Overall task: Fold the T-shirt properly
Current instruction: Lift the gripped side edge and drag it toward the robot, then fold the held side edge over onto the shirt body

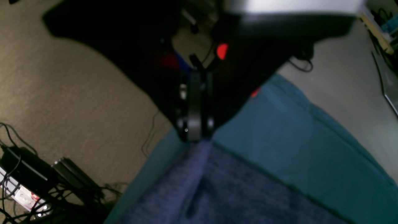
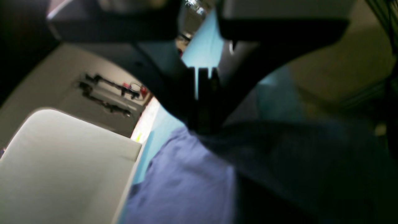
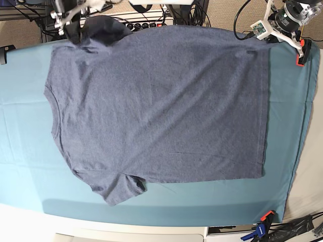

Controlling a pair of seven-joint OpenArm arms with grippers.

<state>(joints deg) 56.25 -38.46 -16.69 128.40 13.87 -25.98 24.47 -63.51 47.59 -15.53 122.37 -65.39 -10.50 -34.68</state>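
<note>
- nearest the left wrist camera: the left gripper [image 1: 195, 137], jaws pressed together on a pinched ridge of the t-shirt [image 1: 236, 189]; the cloth rises to a peak right at the fingertips and spreads down and away below them.
- right wrist view, blurry: right gripper [image 2: 206, 129] also clamped, blue fabric bunched at its tips, shirt hanging and spreading below it; a white bin-like shape [image 2: 62, 165] sits low left, can't say what it is.
- base view: t-shirt's far edge is held up off the table by both grippers, its nearer part spread on the teal tablecloth [image 3: 282, 166], plain side up, no lettering showing. neck opening at the left edge, hem at the right, so the long axis runs left-right.
- both grippers are on the far edge: right gripper [image 3: 68, 22] at the far-left corner by the far sleeve, which is lifted and folded over a bit; left gripper [image 3: 267, 31] at the far-right hem corner.
- key relation: the whole body of the shirt lies nearward from both claws, so a fold would likely mean drawing the far edge toward the near edge, both arms together.
- near sleeve [image 3: 118, 189] sticks out at the near-left, untouched, well apart from either arm.
- clamps hold the tablecloth: red [image 3: 301, 53] far right, orange-blue [image 3: 262, 224] near right.
</note>
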